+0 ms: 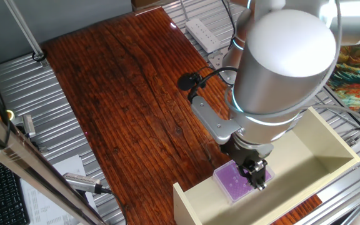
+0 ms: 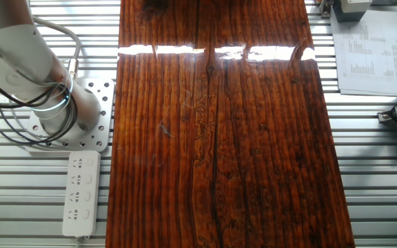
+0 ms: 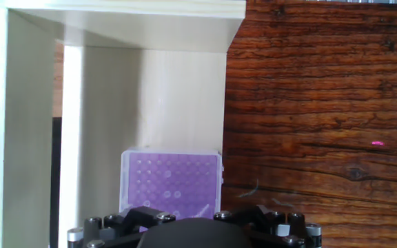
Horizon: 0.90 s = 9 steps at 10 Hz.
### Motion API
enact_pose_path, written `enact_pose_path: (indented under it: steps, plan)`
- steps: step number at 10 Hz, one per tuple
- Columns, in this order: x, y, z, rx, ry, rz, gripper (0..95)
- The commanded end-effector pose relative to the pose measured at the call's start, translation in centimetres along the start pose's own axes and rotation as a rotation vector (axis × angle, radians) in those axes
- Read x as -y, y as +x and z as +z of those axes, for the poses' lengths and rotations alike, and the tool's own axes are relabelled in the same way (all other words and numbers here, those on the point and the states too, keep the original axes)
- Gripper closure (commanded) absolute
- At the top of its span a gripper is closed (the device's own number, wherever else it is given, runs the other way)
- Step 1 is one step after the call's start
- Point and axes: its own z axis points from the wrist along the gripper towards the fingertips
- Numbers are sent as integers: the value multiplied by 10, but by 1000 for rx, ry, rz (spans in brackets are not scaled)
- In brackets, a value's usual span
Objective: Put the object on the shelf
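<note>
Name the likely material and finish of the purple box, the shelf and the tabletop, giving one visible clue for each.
Purple box: probably translucent plastic; its pale dots show through a tinted, smooth top.
Shelf: seemingly painted or laminated board, matte cream; flat panels with square edges.
Tabletop: wood or wood-look veneer, glossy; dark grain lines and bright reflected glare.

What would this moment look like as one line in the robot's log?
stage: placed | purple box: lying inside shelf | gripper: high above box, open | table: wooden
</note>
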Motion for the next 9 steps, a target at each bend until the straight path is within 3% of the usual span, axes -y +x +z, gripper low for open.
enact_pose_path:
  steps: [1, 5, 6, 9]
  plan:
    - [8, -1, -2, -3, -3, -6, 0]
    - [41, -7, 0, -4, -3, -34, 0]
    - [47, -9, -1, -5, -4, -38, 190]
    - [72, -15, -1, -5, -4, -66, 190]
